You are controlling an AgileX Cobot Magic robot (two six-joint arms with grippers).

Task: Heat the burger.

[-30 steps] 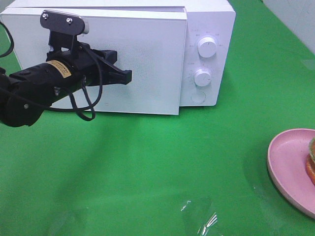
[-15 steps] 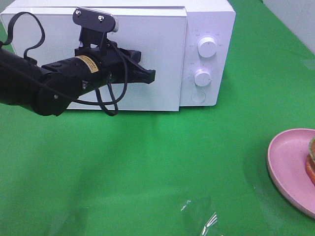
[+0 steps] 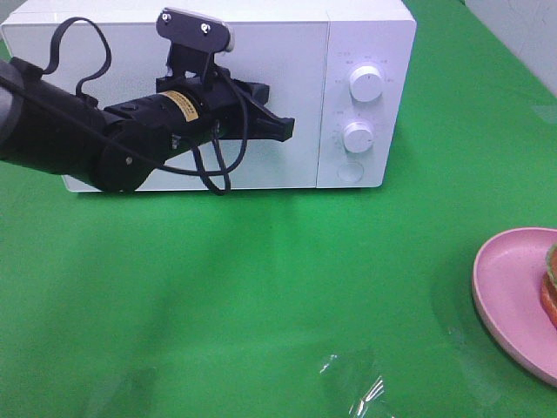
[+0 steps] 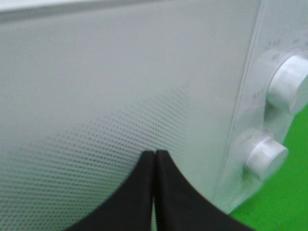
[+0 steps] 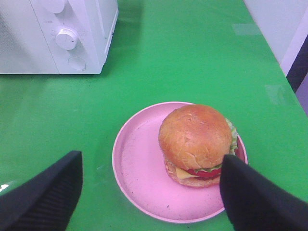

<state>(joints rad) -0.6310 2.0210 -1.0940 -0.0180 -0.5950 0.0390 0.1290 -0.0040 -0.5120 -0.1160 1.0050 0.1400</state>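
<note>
Since the earlier frame the white microwave's door had swung flush shut as the black left gripper, jaws pressed together and empty, pushed rightward across it. Nearest, the glossy brown-bunned burger sat on its round pink plate at the near right, well apart from the oven, under the wide-open, empty right gripper. Heating had not started, and the door would probably need reopening; the high view cropped most of the burger.

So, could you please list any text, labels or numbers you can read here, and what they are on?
Nothing can be read.
Yellow label on the left arm: print too small to read.
Markings around the microwave's upper dial and lower dial: too small and blurred to read.
</note>
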